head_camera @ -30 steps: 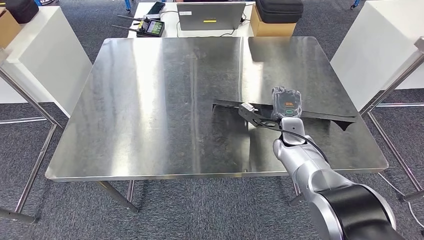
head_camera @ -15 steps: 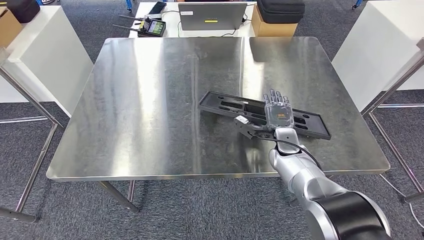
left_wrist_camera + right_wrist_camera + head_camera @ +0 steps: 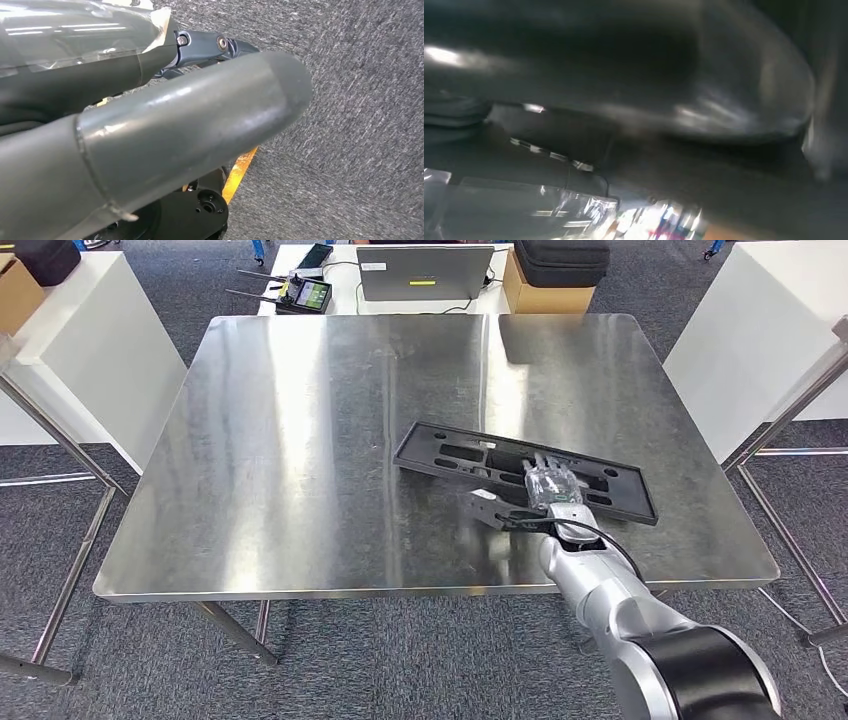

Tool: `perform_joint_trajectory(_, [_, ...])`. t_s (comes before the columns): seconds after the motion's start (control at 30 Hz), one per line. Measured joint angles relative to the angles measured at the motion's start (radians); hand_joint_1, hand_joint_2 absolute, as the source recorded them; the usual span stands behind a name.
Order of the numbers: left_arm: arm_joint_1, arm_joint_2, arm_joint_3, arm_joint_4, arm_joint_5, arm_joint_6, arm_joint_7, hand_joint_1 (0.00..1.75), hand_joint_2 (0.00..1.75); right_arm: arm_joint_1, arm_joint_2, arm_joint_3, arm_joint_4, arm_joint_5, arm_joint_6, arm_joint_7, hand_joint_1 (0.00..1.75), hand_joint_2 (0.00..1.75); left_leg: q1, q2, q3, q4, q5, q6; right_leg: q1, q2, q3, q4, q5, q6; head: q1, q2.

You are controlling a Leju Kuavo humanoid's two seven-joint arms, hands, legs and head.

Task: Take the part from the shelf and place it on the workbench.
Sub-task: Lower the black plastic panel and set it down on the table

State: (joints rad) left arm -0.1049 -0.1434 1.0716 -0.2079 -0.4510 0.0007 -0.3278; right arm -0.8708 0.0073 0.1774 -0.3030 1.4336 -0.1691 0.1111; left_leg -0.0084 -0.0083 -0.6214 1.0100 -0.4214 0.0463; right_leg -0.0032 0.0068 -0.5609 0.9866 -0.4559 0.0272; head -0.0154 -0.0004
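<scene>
The part [image 3: 450, 455], a long flat black plastic tray with cut-outs, lies flat on the steel workbench [image 3: 300, 440], right of centre, running from the middle toward the right edge. My right hand [image 3: 553, 485] lies over the part's middle with its fingers stretched forward across it; nothing is gripped. The right wrist view is dark and blurred. In the left wrist view my left hand [image 3: 150, 135] hangs over grey carpet, its thumb and a dark finger apart and holding nothing.
A laptop [image 3: 423, 272], a controller [image 3: 305, 292] and a black case on a cardboard box [image 3: 558, 262] sit on the table behind the workbench. White cabinets stand at the left [image 3: 90, 350] and right [image 3: 760, 340], with metal frame legs beside them.
The part went from tilted on edge at my right hand to lying flat on the workbench. My right hand lowered over it.
</scene>
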Motion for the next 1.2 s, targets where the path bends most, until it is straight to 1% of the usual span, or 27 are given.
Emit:
perform_joint_trajectory(0.03, [0.0, 0.0, 0.0, 0.0, -0.001, -0.001, 0.002, 0.0, 0.0, -0.001, 0.0, -0.008, 0.0, -0.005, 0.022, -0.015, 0.0, 0.0, 0.0, 0.0, 0.0, 0.0, 0.0, 0.0, 0.0, 0.0, 0.0, 0.0, 0.0, 0.0, 0.0, 0.0])
perform_joint_trajectory(0.07, [0.0, 0.0, 0.0, 0.0, -0.001, -0.001, 0.003, 0.0, 0.0, -0.003, 0.0, -0.016, 0.0, -0.011, 0.021, -0.03, 0.0, 0.0, 0.0, 0.0, 0.0, 0.0, 0.0, 0.0, 0.0, 0.0, 0.0, 0.0, 0.0, 0.0, 0.0, 0.0])
perform_joint_trajectory(0.17, [0.0, 0.0, 0.001, 0.0, -0.001, 0.0, 0.006, 0.0, 0.0, -0.005, 0.004, -0.045, -0.001, -0.03, -0.021, -0.065, 0.0, 0.0, 0.0, 0.0, 0.0, 0.0, 0.0, 0.0, 0.0, 0.0, 0.0, 0.0, 0.0, 0.0, 0.0, 0.0])
perform_joint_trajectory(0.23, [0.0, 0.0, 0.004, 0.0, 0.0, 0.002, 0.006, 0.0, 0.0, -0.006, 0.012, -0.066, -0.008, -0.048, -0.084, -0.097, 0.0, 0.0, 0.0, 0.0, 0.0, 0.0, 0.0, 0.0, 0.0, 0.0, 0.0, 0.0, 0.0, 0.0, 0.0, 0.0])
perform_joint_trajectory(0.37, [0.0, 0.0, 0.01, 0.0, 0.01, 0.01, 0.005, 0.0, 0.0, -0.007, 0.039, -0.119, -0.06, -0.101, -0.27, -0.208, 0.0, 0.0, 0.0, 0.0, 0.0, 0.0, 0.0, 0.0, 0.0, 0.0, 0.0, 0.0, 0.0, 0.0, 0.0, 0.0])
perform_joint_trajectory(0.43, [0.0, -0.001, 0.011, 0.0, 0.011, 0.012, 0.005, 0.0, 0.0, -0.001, 0.056, -0.145, -0.119, -0.141, -0.328, -0.276, 0.0, 0.0, 0.0, 0.0, 0.0, 0.0, 0.0, 0.0, 0.0, 0.0, 0.0, 0.0, 0.0, 0.0, 0.0, 0.0])
perform_joint_trajectory(0.47, [0.0, -0.001, 0.012, 0.0, 0.011, 0.013, 0.004, 0.0, 0.0, 0.01, 0.064, -0.154, -0.164, -0.17, -0.343, -0.31, 0.0, 0.0, 0.0, 0.0, 0.0, 0.0, 0.0, 0.0, 0.0, 0.0, 0.0, 0.0, 0.0, 0.0, 0.0, 0.0])
perform_joint_trajectory(0.57, [0.0, -0.003, 0.02, 0.0, 0.01, 0.013, 0.003, 0.0, 0.0, 0.084, 0.089, -0.166, -0.361, -0.283, -0.355, -0.404, 0.0, 0.0, 0.001, -0.001, 0.0, 0.0, 0.0, 0.0, 0.0, -0.002, 0.0, 0.0, -0.001, -0.001, 0.0, 0.0])
perform_joint_trajectory(0.7, [0.0, -0.006, 0.033, 0.0, 0.01, 0.014, 0.0, 0.0, 0.0, 0.207, 0.113, -0.161, -0.626, -0.369, -0.368, -0.453, 0.0, 0.0, 0.001, -0.002, 0.0, 0.0, -0.001, 0.0, 0.0, -0.002, 0.0, 0.0, -0.002, 0.001, 0.0, 0.0])
perform_joint_trajectory(0.8, [0.0, -0.007, 0.036, 0.0, 0.012, 0.02, -0.004, 0.0, 0.0, 0.295, 0.117, -0.139, -0.772, -0.452, -0.436, -0.513, 0.0, 0.0, 0.0, -0.002, 0.0, 0.0, -0.001, 0.0, 0.0, -0.002, 0.0, 0.0, -0.003, 0.002, 0.0, 0.0])
perform_joint_trajectory(0.9, [0.001, -0.009, 0.045, 0.0, 0.018, 0.024, -0.015, 0.0, 0.0, 0.42, 0.118, -0.096, -0.935, -0.515, -0.507, -0.566, 0.0, 0.0, 0.0, -0.002, 0.0, 0.0, -0.003, 0.0, 0.0, -0.003, 0.0, 0.0, -0.003, 0.002, 0.0, 0.0])
perform_joint_trajectory(1.0, [0.002, -0.009, 0.055, 0.0, 0.023, 0.028, -0.023, 0.0, 0.0, 0.507, 0.12, -0.063, -1.042, -0.549, -0.522, -0.588, 0.0, 0.0, 0.0, -0.002, 0.0, 0.0, -0.004, -0.001, 0.0, -0.002, 0.0, 0.0, -0.004, 0.001, 0.0, 0.0])
perform_joint_trajectory(1.03, [0.001, -0.01, 0.058, 0.0, 0.028, 0.031, -0.029, 0.0, 0.0, 0.529, 0.121, -0.055, -1.069, -0.592, -0.517, -0.602, 0.0, 0.0, 0.0, -0.001, 0.0, 0.0, -0.004, -0.002, 0.0, -0.002, 0.0, 0.0, -0.004, 0.001, 0.0, 0.0])
perform_joint_trajectory(1.07, [0.001, -0.011, 0.062, 0.0, 0.037, 0.037, -0.036, 0.0, 0.0, 0.551, 0.122, -0.046, -1.096, -0.664, -0.506, -0.625, 0.0, 0.0, 0.0, -0.002, 0.001, 0.0, -0.004, -0.002, 0.0, -0.003, 0.0, 0.0, -0.005, 0.002, 0.0, 0.0])
perform_joint_trajectory(1.17, [0.002, -0.015, 0.082, 0.0, 0.068, 0.05, -0.053, 0.0, 0.0, 0.634, 0.137, -0.01, -1.159, -0.978, -0.428, -0.715, 0.0, 0.0, 0.0, -0.002, 0.001, 0.0, -0.006, -0.002, 0.0, -0.003, 0.002, -0.001, -0.007, 0.002, 0.0, 0.0])
perform_joint_trajectory(1.2, [0.002, -0.017, 0.091, 0.0, 0.08, 0.052, -0.053, 0.0, 0.0, 0.663, 0.145, 0.002, -1.17, -1.07, -0.397, -0.744, 0.0, 0.0, -0.001, -0.002, 0.001, 0.001, -0.008, 0.001, -0.005, -0.003, 0.003, -0.002, -0.007, 0.003, 0.0, 0.0])
